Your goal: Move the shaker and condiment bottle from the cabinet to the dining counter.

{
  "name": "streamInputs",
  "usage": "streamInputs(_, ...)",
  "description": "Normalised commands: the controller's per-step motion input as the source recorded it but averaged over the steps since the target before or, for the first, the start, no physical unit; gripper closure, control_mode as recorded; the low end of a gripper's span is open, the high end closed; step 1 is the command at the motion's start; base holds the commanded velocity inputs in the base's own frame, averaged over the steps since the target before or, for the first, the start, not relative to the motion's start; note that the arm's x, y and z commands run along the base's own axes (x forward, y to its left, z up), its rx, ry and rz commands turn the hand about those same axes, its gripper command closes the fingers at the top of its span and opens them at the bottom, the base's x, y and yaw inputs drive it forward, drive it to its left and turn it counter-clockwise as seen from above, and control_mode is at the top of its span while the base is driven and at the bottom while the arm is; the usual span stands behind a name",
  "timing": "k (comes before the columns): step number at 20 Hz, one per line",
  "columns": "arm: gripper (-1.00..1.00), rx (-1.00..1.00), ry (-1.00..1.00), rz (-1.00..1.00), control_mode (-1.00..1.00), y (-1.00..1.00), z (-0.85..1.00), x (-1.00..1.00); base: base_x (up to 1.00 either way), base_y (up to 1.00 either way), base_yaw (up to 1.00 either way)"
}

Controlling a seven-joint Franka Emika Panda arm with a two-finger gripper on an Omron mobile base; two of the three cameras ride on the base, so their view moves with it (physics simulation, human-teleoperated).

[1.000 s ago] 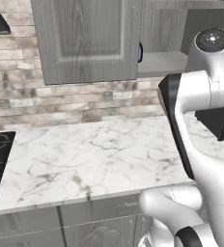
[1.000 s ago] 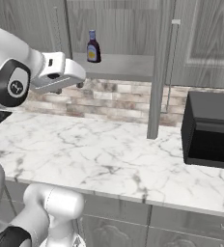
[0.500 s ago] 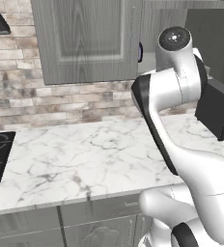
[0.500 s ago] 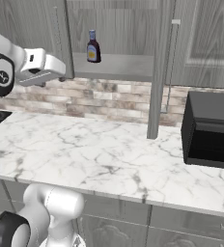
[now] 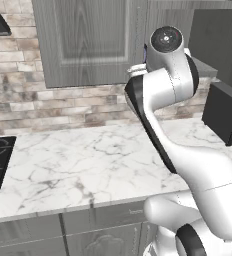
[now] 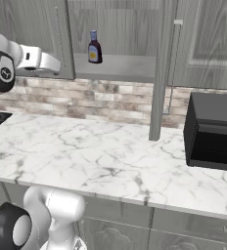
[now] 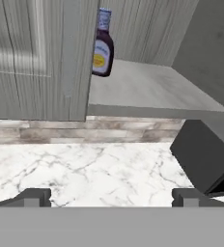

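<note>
Hand view. My gripper (image 7: 111, 197) stands spread wide, its two dark fingertips (image 7: 34, 197) far apart at 6 o'clock and pinching nothing. The condiment bottle (image 7: 102, 44) stands upright at 12 o'clock on the grey inner shelf of the cabinet (image 7: 147, 89), partly hidden by the edge of the closed cabinet door (image 7: 36, 58) at 10 o'clock (dark contents, yellowish label and blue cap are visible). A black box-shaped appliance (image 7: 205, 157) sits at 4 o'clock on the marble worktop (image 7: 85, 169).

Right base view. The same bottle (image 6: 94, 48) stands at 12 o'clock near the left end of the open shelf, well above the worktop. My white arm (image 6: 22, 61) reaches in from 9 o'clock, level with the shelf and well apart from the bottle.
</note>
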Motion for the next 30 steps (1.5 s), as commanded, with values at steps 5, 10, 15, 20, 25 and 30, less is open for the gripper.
streamInputs(5,-1.00,0.08,-0.08,0.04,-1.00,0.20,0.17,0.41,0.00,0.00,0.00)
streamInputs(10,-1.00,0.03,0.00,0.06,-1.00,0.00,0.15,0.45,0.00,0.00,0.00)
streamInputs(15,-1.00,0.02,-0.02,0.06,-1.00,0.00,0.03,0.49,0.00,0.00,0.00)
streamInputs(20,-1.00,0.01,-0.06,0.08,-1.00,0.03,0.00,0.51,0.00,0.00,0.00)
streamInputs(25,-1.00,0.01,-0.10,0.07,-1.00,0.05,0.00,0.45,0.00,0.00,0.00)
streamInputs(30,-1.00,0.00,-0.06,0.04,-1.00,0.06,0.00,0.42,0.00,0.00,0.00)
